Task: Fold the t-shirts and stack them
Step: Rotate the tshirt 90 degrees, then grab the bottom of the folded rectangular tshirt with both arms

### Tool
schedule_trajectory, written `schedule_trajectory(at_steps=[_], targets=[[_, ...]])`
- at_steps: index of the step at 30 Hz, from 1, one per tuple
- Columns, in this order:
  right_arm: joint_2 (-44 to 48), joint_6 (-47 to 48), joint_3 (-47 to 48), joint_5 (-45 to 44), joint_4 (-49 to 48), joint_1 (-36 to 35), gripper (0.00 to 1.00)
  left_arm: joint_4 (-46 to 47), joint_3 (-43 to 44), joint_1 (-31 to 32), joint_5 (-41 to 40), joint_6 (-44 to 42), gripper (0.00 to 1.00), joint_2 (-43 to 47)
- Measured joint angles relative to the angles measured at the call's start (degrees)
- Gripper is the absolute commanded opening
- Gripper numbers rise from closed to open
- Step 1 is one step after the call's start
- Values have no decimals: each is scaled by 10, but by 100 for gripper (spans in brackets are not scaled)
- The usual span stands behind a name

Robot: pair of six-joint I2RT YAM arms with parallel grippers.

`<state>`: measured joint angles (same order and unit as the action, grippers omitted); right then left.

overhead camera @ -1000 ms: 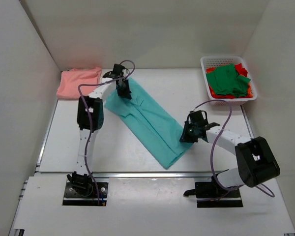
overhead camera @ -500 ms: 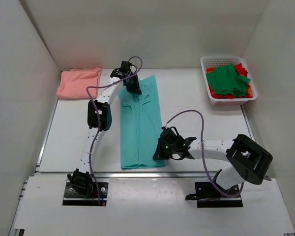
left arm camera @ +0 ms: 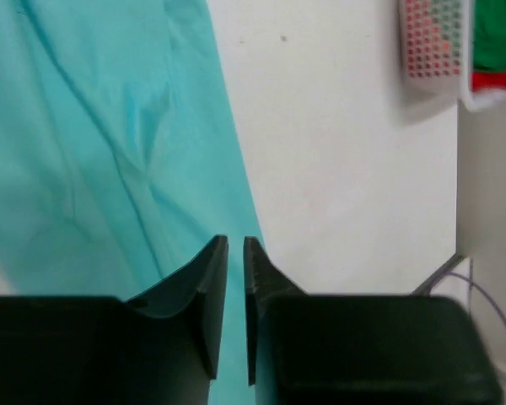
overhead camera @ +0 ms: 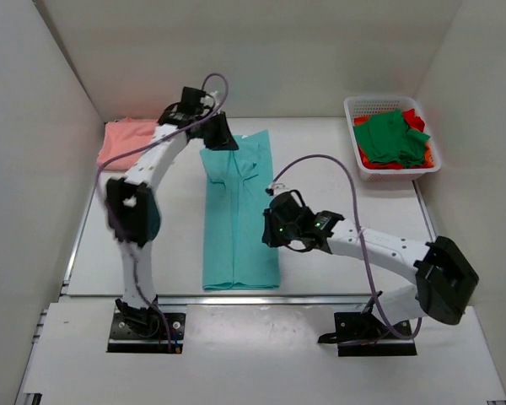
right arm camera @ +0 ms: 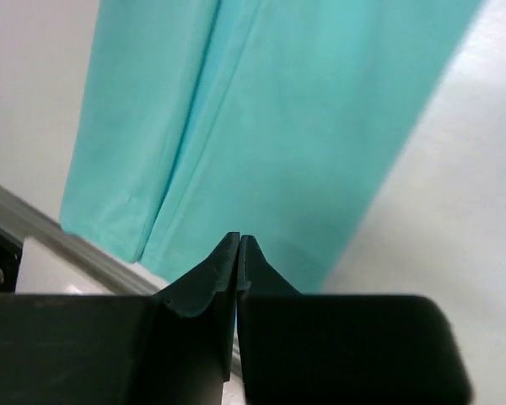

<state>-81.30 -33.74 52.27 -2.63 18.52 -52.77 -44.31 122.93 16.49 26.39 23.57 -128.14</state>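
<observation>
The teal t-shirt (overhead camera: 240,228) lies flat on the table, folded lengthwise into a long strip running from far to near. It also shows in the left wrist view (left arm camera: 93,126) and the right wrist view (right arm camera: 304,126). My left gripper (overhead camera: 223,139) (left arm camera: 235,245) hovers over the shirt's far left corner, jaws nearly shut with a thin gap, no cloth rising to them. My right gripper (overhead camera: 270,229) (right arm camera: 239,239) is shut and empty above the shirt's right edge. A folded salmon-pink t-shirt (overhead camera: 122,139) lies at the far left. Green t-shirts (overhead camera: 392,139) and a red one (overhead camera: 415,116) sit in the basket.
The white mesh basket (overhead camera: 379,101) stands at the far right and shows in the left wrist view (left arm camera: 434,42). White walls close in the table on three sides. A metal rail (overhead camera: 320,297) runs along the table's near edge, just past the shirt's hem.
The teal shirt was swung from a diagonal to straight, far to near. Since then my left gripper has moved up, and my right gripper has risen towards the shirt's middle.
</observation>
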Motion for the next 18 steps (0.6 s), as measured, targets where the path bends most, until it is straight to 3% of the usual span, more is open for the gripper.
schedule_trajectory(at_steps=[3, 5, 7, 8, 13, 15, 18], targets=[[46, 10, -22, -2, 3, 46, 1, 30, -236, -5, -13, -10, 20, 245], [72, 2, -50, -10, 3, 60, 22, 54, -384, -6, -36, -22, 28, 403], [91, -15, -80, -16, 9, 51, 35, 63, -515, -2, -61, -28, 30, 533], [99, -25, -96, -17, 9, 43, 35, 70, -576, 5, -74, -28, 31, 582], [151, -84, -181, -10, 10, 10, 37, 61, -854, 47, -121, -10, 32, 686], [174, -105, -207, -5, 8, 7, 36, 37, -904, 63, -142, 5, 32, 709], [205, -134, -239, 8, 0, 6, 37, 23, -907, 97, -163, 28, 33, 747]])
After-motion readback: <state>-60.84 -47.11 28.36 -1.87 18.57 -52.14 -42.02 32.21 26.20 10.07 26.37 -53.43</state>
